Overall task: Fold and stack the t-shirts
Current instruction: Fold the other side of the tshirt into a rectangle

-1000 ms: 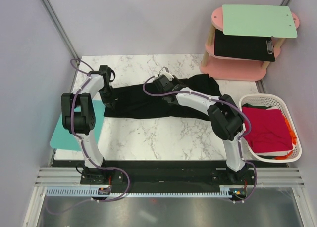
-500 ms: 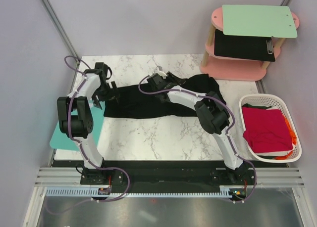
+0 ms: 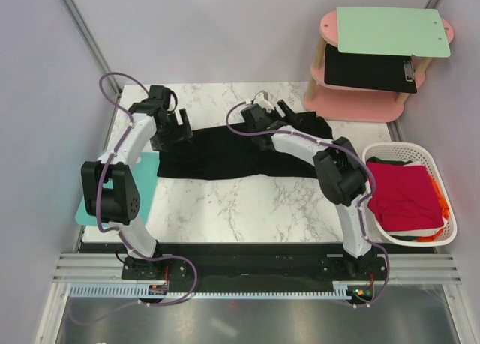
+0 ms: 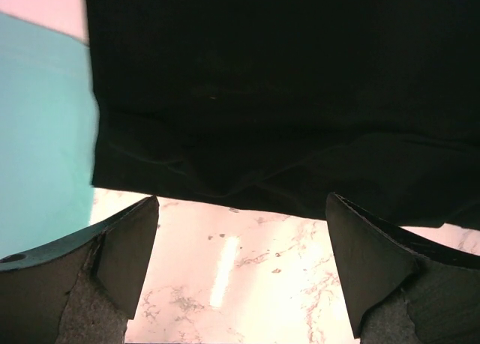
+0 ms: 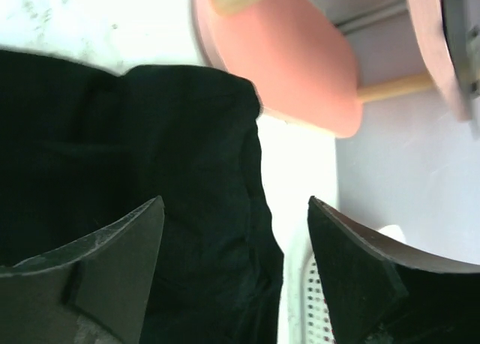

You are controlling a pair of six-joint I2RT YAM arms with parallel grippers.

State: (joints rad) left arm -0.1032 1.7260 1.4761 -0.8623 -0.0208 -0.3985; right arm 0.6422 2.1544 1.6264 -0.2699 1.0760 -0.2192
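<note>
A large black t-shirt [image 3: 225,155] lies flat across the far middle of the marble table, folded into a long band. My left gripper [image 3: 178,127] hovers open at its left end. In the left wrist view that gripper [image 4: 240,209] has bare marble between its fingers, and the black t-shirt [image 4: 262,97] starts just beyond the tips. My right gripper [image 3: 289,113] stands open over the shirt's right end. In the right wrist view the gripper [image 5: 236,209] holds nothing above the black cloth [image 5: 112,149]. A crimson t-shirt [image 3: 405,194] and a bit of orange fabric [image 3: 444,207] lie in the basket.
A white basket [image 3: 397,151] stands at the right edge. A teal cutting board [image 3: 146,185] lies at the left, under the left arm. At the back right, a pink three-tier stand [image 3: 352,104] carries a mint board [image 3: 390,31] and a black clipboard [image 3: 367,70].
Both grippers have opened and let go of the black t-shirt, then drawn back toward the far side. The shirt has settled flatter on the table.
</note>
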